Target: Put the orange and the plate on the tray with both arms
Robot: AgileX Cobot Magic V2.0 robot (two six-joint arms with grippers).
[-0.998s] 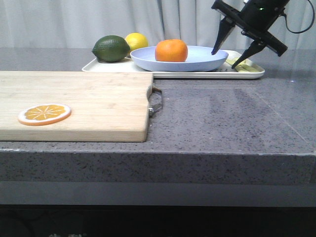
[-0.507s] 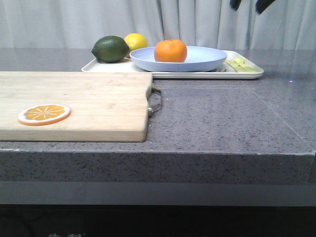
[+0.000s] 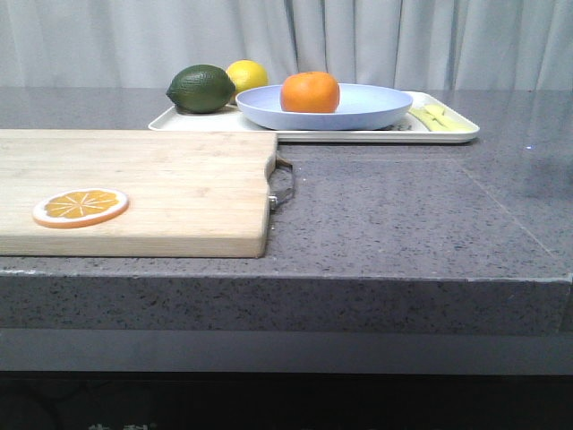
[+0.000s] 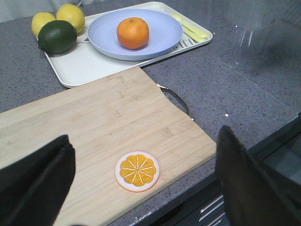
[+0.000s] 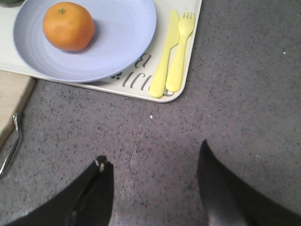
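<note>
The orange (image 3: 310,91) sits on the lavender-blue plate (image 3: 367,109), which rests on the cream tray (image 3: 448,134) at the back of the counter. They also show in the left wrist view, orange (image 4: 133,32), plate (image 4: 162,33), tray (image 4: 80,70), and in the right wrist view, orange (image 5: 68,26), plate (image 5: 122,33), tray (image 5: 136,87). My left gripper (image 4: 143,146) is open and empty, high above the wooden board. My right gripper (image 5: 154,150) is open and empty, above bare counter near the tray's corner. Neither gripper shows in the front view.
A wooden cutting board (image 3: 179,184) with a metal handle lies front left, a flat orange slice (image 3: 81,207) on it. A green avocado (image 3: 201,88) and a yellow lemon (image 3: 248,73) sit on the tray's left end. A yellow knife and fork (image 5: 171,52) lie on its right end.
My right gripper, which was open beside the plate's right rim, has risen up and out of the front view. The orange, plate and tray have not moved.
</note>
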